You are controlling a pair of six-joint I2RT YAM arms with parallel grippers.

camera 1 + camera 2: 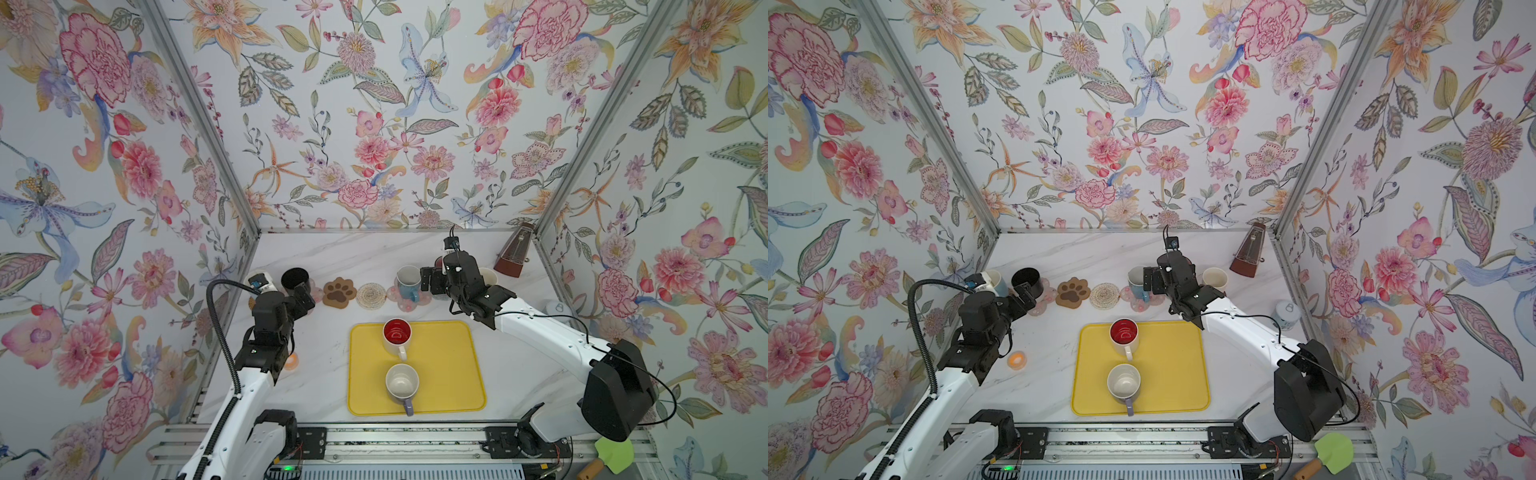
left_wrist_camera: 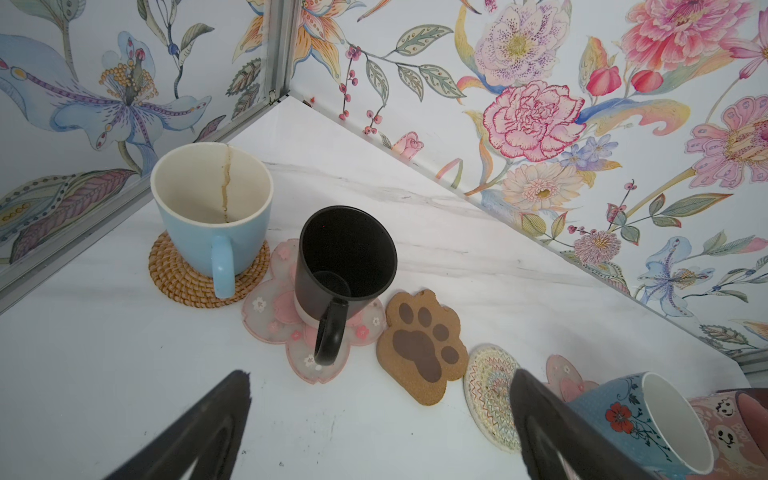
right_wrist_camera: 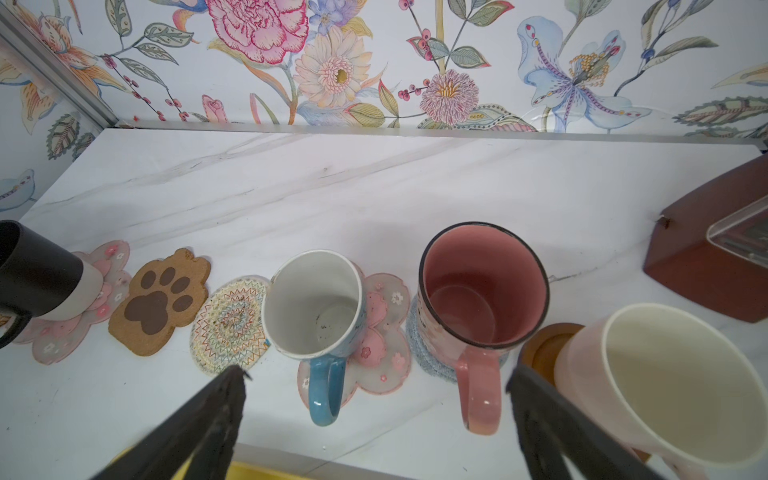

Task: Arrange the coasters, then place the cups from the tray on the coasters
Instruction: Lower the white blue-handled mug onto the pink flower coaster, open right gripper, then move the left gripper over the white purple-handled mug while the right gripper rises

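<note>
The yellow tray [image 1: 457,374] holds two cups: a red-inside mug [image 1: 397,334] and a purple-handled white mug [image 1: 402,384]. Behind it runs a row of coasters. A light blue mug [image 2: 210,208], a black mug [image 2: 347,257], a blue floral mug [image 3: 316,307], a pink mug [image 3: 482,286] and a pale pink mug [image 3: 673,382] each stand on one. The paw coaster [image 1: 339,292] and cream round coaster [image 1: 371,296] are bare. My left gripper [image 2: 379,376] hangs open before the black mug. My right gripper [image 3: 376,372] is open, empty, just short of the pink mug's handle.
A brown metronome [image 1: 513,255] stands at the back right corner. A small white lidded jar [image 1: 557,309] sits by the right wall and an orange ring [image 1: 292,360] lies left of the tray. Flowered walls close three sides.
</note>
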